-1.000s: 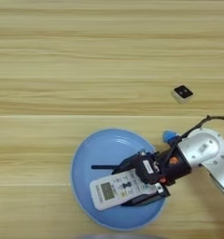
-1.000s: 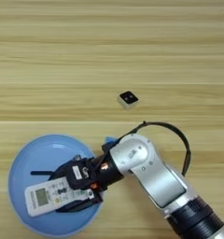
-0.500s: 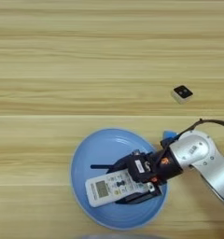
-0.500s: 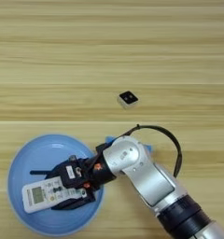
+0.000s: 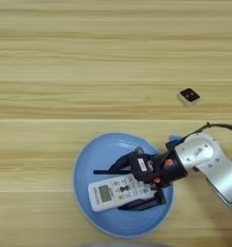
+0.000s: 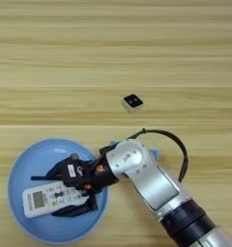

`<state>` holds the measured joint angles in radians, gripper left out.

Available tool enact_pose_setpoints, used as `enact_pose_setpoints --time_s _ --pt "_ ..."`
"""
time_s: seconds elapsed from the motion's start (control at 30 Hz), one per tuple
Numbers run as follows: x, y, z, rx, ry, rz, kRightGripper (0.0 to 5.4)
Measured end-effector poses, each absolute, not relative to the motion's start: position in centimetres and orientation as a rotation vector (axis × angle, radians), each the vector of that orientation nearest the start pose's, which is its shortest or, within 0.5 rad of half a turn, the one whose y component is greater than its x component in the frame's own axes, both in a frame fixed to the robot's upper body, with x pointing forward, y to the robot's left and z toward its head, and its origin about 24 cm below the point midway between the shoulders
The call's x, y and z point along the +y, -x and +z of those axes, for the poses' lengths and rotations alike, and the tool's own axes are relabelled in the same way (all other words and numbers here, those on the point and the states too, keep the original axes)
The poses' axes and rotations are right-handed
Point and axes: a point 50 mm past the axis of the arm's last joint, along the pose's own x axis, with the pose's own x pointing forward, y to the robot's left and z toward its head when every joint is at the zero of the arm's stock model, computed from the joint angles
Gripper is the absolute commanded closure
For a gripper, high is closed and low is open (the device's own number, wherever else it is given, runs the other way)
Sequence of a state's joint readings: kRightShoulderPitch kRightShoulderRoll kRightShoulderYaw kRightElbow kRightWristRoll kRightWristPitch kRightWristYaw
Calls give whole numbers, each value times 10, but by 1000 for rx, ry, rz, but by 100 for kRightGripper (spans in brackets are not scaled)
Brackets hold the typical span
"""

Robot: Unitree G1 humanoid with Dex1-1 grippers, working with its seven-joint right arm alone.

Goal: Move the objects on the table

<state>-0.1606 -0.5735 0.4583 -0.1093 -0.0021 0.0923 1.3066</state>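
The white remote [image 5: 119, 191] is seen lying flat in the light-blue plate [image 5: 91, 163], screen end toward the plate's left side, with a thin black stick [image 5: 104, 171] lying in the plate just behind it. The remote's right end is straddled by the right gripper [image 5: 139, 184]: one black finger is set a little beyond its far edge and the other along its near edge, so the jaws are spread wider than the remote; they are not clamped on it. A bit of blue, probably the tube [image 6: 154, 154], is glimpsed behind the silver forearm [image 6: 147, 178]. The small black square gadget [image 5: 189, 96] rests on the bare table [image 5: 89, 72], well apart from the plate.

The step in hand is judged to be the handling of the remote in the plate, either a grasp or a release. Should it be a grasp, a firm closing and a straight lift are called for, without the stick being dragged along.
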Motion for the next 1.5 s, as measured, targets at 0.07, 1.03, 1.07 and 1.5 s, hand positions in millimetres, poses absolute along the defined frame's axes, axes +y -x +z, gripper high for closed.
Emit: enact_pose_setpoints --time_s 0.07,1.03,1.07,1.5 --pt "-121 -209 48 362 555 1698 44" --pt "-219 -274 111 276 393 1216 3" --pt "-228 -274 110 293 401 1193 3" --pt "-272 -279 81 429 454 1054 3"
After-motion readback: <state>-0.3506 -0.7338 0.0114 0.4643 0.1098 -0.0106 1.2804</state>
